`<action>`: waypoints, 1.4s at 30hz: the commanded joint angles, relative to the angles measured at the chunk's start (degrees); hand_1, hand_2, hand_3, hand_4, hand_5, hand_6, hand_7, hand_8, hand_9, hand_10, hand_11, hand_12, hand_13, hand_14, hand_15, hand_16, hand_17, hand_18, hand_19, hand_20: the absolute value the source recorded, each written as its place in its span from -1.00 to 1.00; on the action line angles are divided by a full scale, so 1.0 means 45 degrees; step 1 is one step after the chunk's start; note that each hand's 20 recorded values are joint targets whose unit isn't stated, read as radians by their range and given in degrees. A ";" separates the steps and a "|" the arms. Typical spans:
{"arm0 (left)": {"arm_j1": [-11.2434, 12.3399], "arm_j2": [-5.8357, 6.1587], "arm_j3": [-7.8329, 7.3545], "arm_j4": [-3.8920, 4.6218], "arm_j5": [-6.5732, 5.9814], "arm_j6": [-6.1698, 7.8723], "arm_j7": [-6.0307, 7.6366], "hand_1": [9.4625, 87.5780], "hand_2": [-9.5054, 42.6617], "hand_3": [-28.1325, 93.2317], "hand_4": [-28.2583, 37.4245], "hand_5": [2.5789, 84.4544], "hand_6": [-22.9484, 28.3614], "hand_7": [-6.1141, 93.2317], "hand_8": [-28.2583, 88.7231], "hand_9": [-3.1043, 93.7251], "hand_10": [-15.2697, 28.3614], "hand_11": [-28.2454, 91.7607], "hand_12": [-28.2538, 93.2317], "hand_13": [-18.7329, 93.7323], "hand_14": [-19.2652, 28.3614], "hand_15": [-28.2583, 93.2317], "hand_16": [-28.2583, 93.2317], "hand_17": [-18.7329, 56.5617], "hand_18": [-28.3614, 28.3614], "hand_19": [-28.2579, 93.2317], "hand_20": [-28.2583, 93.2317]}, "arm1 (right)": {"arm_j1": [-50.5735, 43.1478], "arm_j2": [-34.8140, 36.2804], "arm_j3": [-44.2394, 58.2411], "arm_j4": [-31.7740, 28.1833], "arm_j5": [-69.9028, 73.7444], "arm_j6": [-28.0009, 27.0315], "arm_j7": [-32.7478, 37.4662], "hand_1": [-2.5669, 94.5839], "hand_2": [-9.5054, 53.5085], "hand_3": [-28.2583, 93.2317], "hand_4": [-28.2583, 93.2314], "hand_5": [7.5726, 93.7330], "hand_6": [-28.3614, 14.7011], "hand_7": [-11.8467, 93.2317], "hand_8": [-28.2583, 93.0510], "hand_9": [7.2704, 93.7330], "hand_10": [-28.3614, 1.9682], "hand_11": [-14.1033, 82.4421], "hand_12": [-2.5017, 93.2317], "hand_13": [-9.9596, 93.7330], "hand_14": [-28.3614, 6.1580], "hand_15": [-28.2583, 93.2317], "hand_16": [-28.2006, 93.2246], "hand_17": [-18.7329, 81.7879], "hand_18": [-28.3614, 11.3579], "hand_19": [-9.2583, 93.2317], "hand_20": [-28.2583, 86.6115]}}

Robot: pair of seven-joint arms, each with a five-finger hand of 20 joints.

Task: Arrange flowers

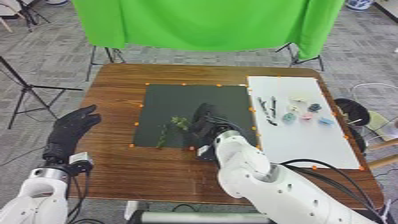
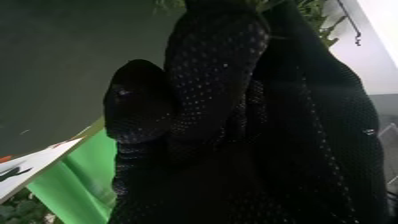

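green sprig (image 1: 179,123), beside right hand (image 1: 210,121), grip unclear

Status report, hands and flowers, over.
Left hand open, left of dark mat. Right hand at green sprigs, grip unclear. Flower heads on white sheet. Right hand hides part of mat.
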 commanded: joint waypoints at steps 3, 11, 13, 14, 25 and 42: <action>-0.0021 0.0020 0.0042 0.0104 0.0070 -0.0295 -0.0183 -0.54 -1.00 0.63 -0.78 0.11 -0.02 -0.55 -0.64 0.06 0.27 -0.18 -0.31 0.00 0.45 -0.24 -0.52 -0.32 0.41 -0.38 -0.24 | 0.0166 -0.0167 0.0049 -0.0011 0.0247 0.0030 -0.0051 0.21 -1.00 0.31 -0.70 0.60 0.11 -0.16 -0.39 1.00 0.24 -0.24 -0.43 1.00 0.49 0.27 -0.27 0.89 0.23 0.67 0.11; 0.0002 0.0017 0.0021 0.0090 0.0094 -0.0332 -0.0186 -0.55 -1.00 0.63 -0.78 0.11 -0.02 -0.55 -0.64 0.06 0.28 -0.18 -0.31 0.00 0.45 -0.24 -0.52 -0.32 0.41 -0.38 -0.24 | 0.0141 -0.0148 0.0144 -0.0060 0.0720 -0.0144 -0.0076 0.15 -1.00 0.30 -0.69 0.61 0.09 -0.26 -0.38 0.97 0.15 -0.22 -0.52 1.00 0.46 0.24 -0.27 0.89 0.22 0.66 0.09; 0.0008 0.0004 0.0016 0.0083 0.0099 -0.0351 -0.0188 -0.55 -1.00 0.63 -0.78 0.11 -0.02 -0.56 -0.64 0.06 0.28 -0.18 -0.31 0.00 0.45 -0.24 -0.52 -0.32 0.41 -0.38 -0.24 | 0.0118 -0.0122 0.0175 -0.0115 0.0758 -0.0298 -0.0077 0.09 -1.00 0.35 -0.69 0.60 0.09 -0.28 -0.39 0.96 0.11 -0.22 -0.55 1.00 0.45 0.23 -0.27 0.89 0.22 0.66 0.08; 0.0018 -0.0004 0.0011 0.0084 0.0092 -0.0354 -0.0177 -0.55 -1.00 0.63 -0.78 0.11 -0.02 -0.56 -0.64 0.06 0.28 -0.18 -0.31 0.00 0.45 -0.24 -0.52 -0.32 0.41 -0.38 -0.24 | 0.0120 -0.0117 0.0176 -0.0137 0.0791 -0.0366 -0.0074 0.05 -1.00 0.40 -0.72 0.59 0.09 -0.29 -0.40 0.96 0.10 -0.22 -0.55 1.00 0.45 0.23 -0.27 0.89 0.22 0.65 0.08; -0.0049 0.0025 0.0054 0.0106 0.0116 -0.0409 -0.0194 -0.55 -1.00 0.63 -0.79 0.11 -0.02 -0.56 -0.64 0.06 0.28 -0.18 -0.31 0.00 0.45 -0.24 -0.52 -0.33 0.41 -0.38 -0.24 | 0.0088 -0.0116 0.0345 -0.0173 0.1309 -0.0848 -0.0178 -0.08 -1.00 0.50 -0.75 0.53 0.14 -0.34 -0.59 0.90 0.00 -0.32 -0.59 1.00 0.40 0.16 -0.24 0.87 0.20 0.62 0.09; -0.0103 0.0006 0.0137 0.0152 0.0073 -0.0423 -0.0192 -0.55 -1.00 0.62 -0.78 0.11 -0.03 -0.56 -0.64 0.06 0.27 -0.18 -0.31 0.00 0.45 -0.24 -0.52 -0.33 0.42 -0.38 -0.24 | -0.0176 0.0005 0.0723 -0.0115 0.3815 -0.0638 -0.1488 -0.39 -0.76 0.54 -0.74 0.35 0.19 -0.35 -0.70 0.58 -0.06 -0.48 -0.67 1.00 0.30 0.09 -0.16 0.77 0.02 0.73 0.04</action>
